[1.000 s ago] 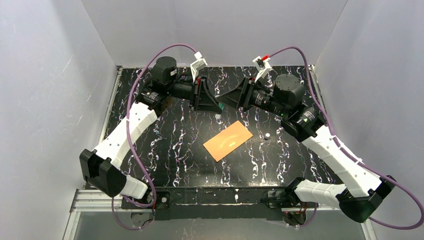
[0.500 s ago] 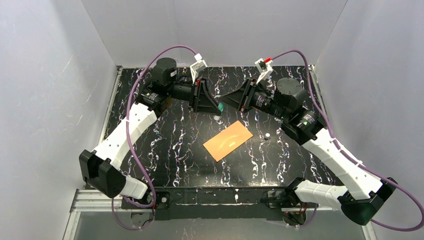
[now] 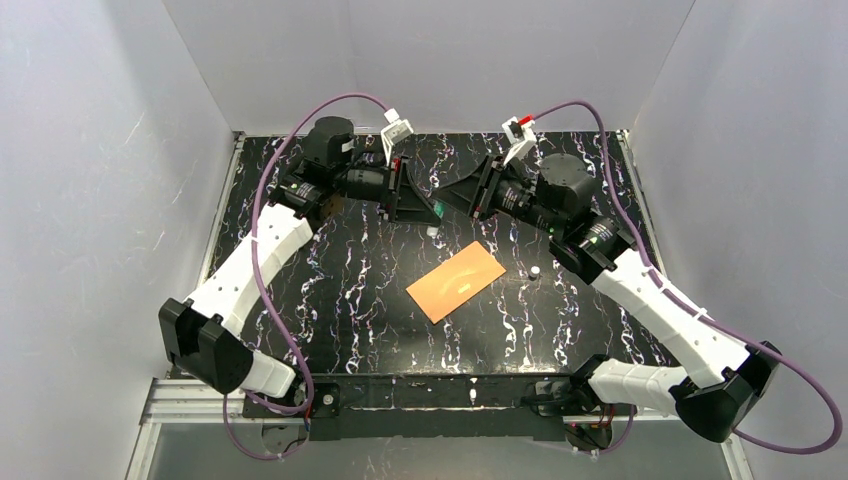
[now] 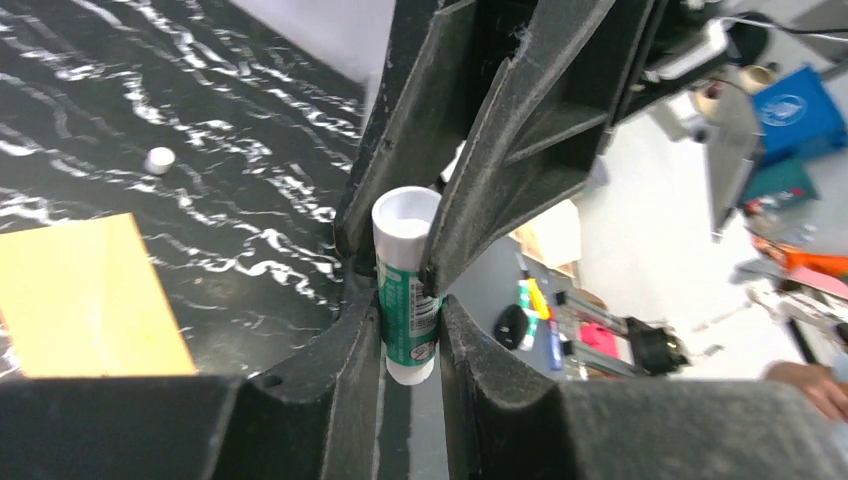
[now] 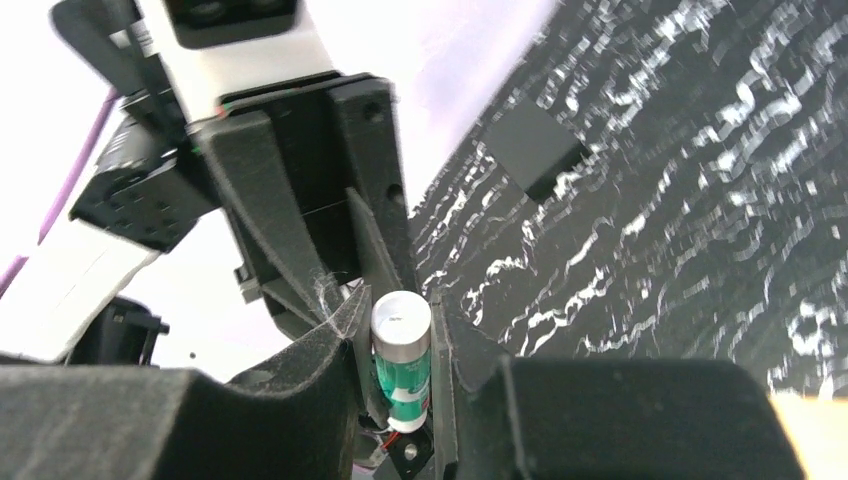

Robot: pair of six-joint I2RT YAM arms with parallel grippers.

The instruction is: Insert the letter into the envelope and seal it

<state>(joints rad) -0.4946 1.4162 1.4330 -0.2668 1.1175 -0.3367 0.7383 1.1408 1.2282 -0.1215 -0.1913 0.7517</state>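
Top view: tube [image 3: 437, 212] almost wholly hidden between left gripper [image 3: 433, 213] and right gripper [image 3: 446, 206]; only a speck shows, so the grip is unreadable there. Left wrist: fingers [image 4: 345, 360] cover both sides of the tube, and its label print is too small to read. Envelope [image 4: 85, 300] is cut off by the left edge, flap not in frame, contents cannot be told. Right wrist: only an envelope corner at the bottom-right edge. White bit [image 3: 536, 270] too small to identify. Clutter [image 4: 700, 300] past the table edge is blurred.
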